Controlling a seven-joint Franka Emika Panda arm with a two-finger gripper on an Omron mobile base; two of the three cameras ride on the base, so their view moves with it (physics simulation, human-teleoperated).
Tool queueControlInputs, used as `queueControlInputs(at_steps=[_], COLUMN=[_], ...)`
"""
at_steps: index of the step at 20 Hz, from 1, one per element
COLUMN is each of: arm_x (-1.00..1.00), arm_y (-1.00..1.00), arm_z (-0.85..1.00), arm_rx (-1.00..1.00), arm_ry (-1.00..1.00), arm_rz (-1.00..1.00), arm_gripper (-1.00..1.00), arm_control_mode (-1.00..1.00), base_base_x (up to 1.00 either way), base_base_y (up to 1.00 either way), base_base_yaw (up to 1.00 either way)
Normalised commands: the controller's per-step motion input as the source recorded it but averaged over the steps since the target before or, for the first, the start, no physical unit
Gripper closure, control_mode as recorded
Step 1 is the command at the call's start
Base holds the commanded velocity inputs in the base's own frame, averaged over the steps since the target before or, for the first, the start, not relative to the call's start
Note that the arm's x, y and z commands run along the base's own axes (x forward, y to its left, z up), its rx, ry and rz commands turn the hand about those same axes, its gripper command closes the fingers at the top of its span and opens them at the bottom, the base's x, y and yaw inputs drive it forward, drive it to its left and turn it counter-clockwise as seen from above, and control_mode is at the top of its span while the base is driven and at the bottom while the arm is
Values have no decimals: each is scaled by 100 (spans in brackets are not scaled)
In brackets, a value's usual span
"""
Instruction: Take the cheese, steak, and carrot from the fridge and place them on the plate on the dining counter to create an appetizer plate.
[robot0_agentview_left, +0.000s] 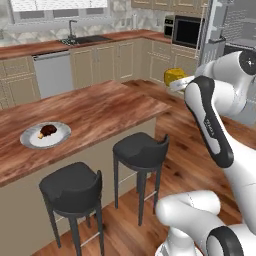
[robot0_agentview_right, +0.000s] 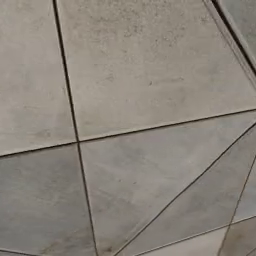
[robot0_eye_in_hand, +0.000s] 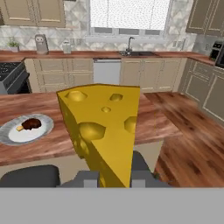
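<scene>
The arm (robot0_agentview_left: 220, 125) is built of glossy white rounded shells joined by black bands at each joint. One link, toward 3 o'clock in the left base view, carries a long black strip (robot0_agentview_left: 212, 131) with small pale lettering, too small to read. A black round cap (robot0_agentview_left: 248, 61) with a tiny light mark sits at 2 o'clock. Near 5 o'clock a fat white segment (robot0_agentview_left: 187, 210) meets a black ring (robot0_agentview_left: 223, 243). The hand view shows two grey finger tips (robot0_eye_in_hand: 89, 179) at 6 o'clock.
</scene>
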Motion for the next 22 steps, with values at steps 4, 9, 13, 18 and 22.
queueControlInputs(at_steps=[4,9,13,18,22], arm_x=[0,0,0,0,0], arm_y=[0,0,0,0,0], arm_z=[0,0,0,0,0], arm_rx=[0,0,0,0,0], arm_ry=[0,0,0,0,0], arm_rz=[0,0,0,0,0], arm_gripper=[100,100,100,100,100], arm_control_mode=[100,100,100,100,100], base_base_x=[14,66,100,79,30], base_base_y=[100,100,76,49,20], base_base_yaw=[6,4,4,3,6])
